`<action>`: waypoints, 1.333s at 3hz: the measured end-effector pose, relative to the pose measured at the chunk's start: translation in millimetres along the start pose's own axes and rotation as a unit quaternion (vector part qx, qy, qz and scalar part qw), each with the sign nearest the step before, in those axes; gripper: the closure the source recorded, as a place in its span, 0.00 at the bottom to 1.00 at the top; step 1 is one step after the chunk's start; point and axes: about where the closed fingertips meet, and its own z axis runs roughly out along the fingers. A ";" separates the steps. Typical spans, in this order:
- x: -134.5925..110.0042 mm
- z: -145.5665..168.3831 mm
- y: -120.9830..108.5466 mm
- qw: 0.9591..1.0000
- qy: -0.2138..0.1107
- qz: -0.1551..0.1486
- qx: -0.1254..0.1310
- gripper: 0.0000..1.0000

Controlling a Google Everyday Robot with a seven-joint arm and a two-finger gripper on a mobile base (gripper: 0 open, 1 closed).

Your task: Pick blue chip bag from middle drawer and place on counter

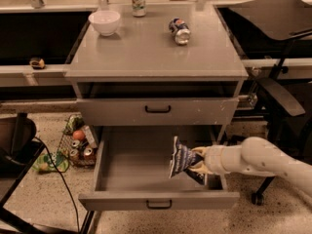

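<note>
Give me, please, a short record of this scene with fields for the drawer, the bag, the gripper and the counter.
middle drawer: pulled open
blue chip bag: tilted, over the right part of that drawer
gripper: reaching in from the right, shut on the bag
counter: bears a white bowl, an upright can and a soda can on its side; no bag on it yet

We saw light from above shine on the counter [146,52], while the gripper [197,156] held the blue chip bag [181,159] over the dim middle drawer [130,165].
</note>
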 end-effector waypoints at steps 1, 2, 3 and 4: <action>13.2 -26.9 1.7 1.000 0.000 0.007 0.027 1.00; 13.7 -26.9 1.9 1.000 0.000 0.008 0.026 1.00; -16.8 -59.0 -15.5 0.997 0.014 -0.037 0.059 1.00; -79.1 -111.8 -42.9 0.984 0.053 -0.131 0.109 1.00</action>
